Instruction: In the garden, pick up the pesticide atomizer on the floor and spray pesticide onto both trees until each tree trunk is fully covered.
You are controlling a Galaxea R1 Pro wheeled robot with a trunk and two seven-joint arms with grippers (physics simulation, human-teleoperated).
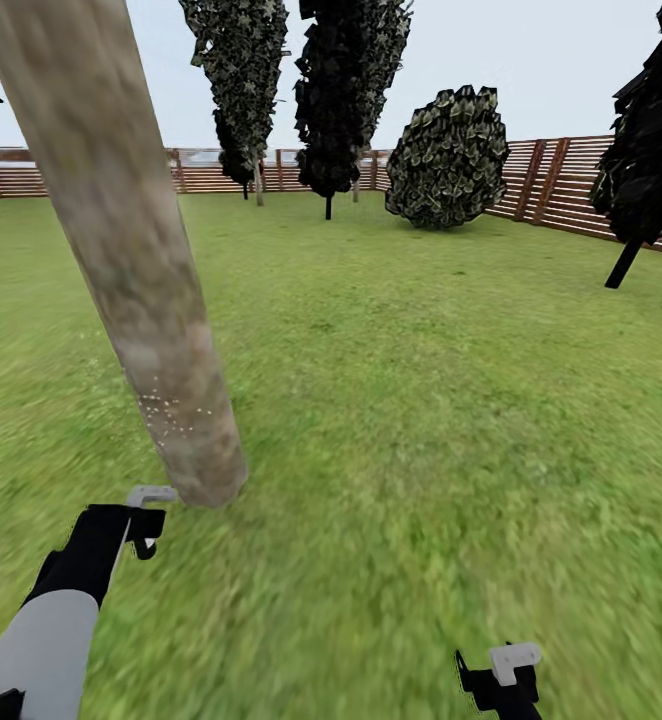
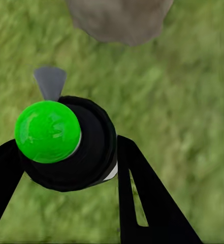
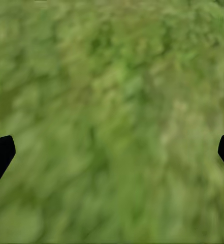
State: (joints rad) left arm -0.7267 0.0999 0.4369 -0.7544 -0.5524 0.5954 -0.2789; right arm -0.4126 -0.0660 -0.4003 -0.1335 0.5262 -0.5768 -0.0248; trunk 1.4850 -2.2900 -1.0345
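On the lawn [image 1: 421, 400] in the head view, you had the tree trunk [image 1: 136, 270] leaning across the left of the picture, with a patch of small pale specks low on its near side, which I took for spray already landed. Your left gripper [image 1: 143, 520] sat just beside the trunk's foot, its grey bracket poking out toward it. Your right gripper [image 1: 501, 675] hung low at the bottom edge over bare grass, well apart from the trunk. Dark cypress-like trees [image 1: 341, 90] and a slatted wooden fence [image 1: 561, 185] closed the far side.

In the left wrist view, your fingers [image 2: 142, 198] were clamped on the pesticide atomizer [image 2: 71, 145], a dark round bottle whose top showed bright green here, its grey nozzle [image 2: 50, 81] aimed at the trunk base [image 2: 119, 20] just ahead.

In the right wrist view, the black fingertips [image 3: 0, 155] stood wide apart at the edges, holding nothing, grass beneath.

You looked to be mid-spray on this trunk. Most of it looked bare, so the next move called for raising the nozzle up the trunk.
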